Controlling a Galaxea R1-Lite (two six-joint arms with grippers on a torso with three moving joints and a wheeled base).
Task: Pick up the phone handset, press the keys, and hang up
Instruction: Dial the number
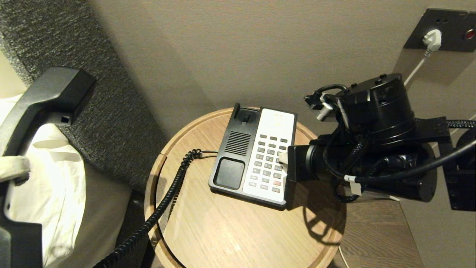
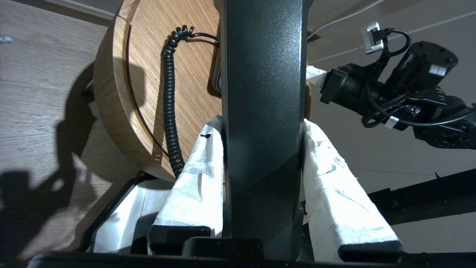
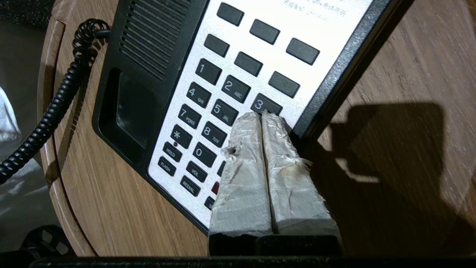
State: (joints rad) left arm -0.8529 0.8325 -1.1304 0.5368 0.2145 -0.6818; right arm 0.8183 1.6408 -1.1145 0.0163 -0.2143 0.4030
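The black phone handset [image 1: 44,100] hangs in the air at the far left, off the table, with my left gripper [image 2: 262,123] shut on its shaft [image 2: 262,82]; one white-wrapped finger [image 1: 13,167] shows in the head view. Its coiled cord [image 1: 167,197] trails from the phone base [image 1: 238,149] across the table and over the edge. The cradle on the base is empty. My right gripper [image 3: 262,115] is shut, with nothing in it. Its taped tips rest on the keys [image 3: 219,85] just below the "3" key, at the keypad's right column [image 1: 283,158].
The phone stands on a round wooden side table [image 1: 223,238] with a raised rim. A grey upholstered headboard [image 1: 104,111] and white bedding [image 1: 55,186] lie to the left. A wall socket with a white plug [image 1: 433,39] is at the upper right.
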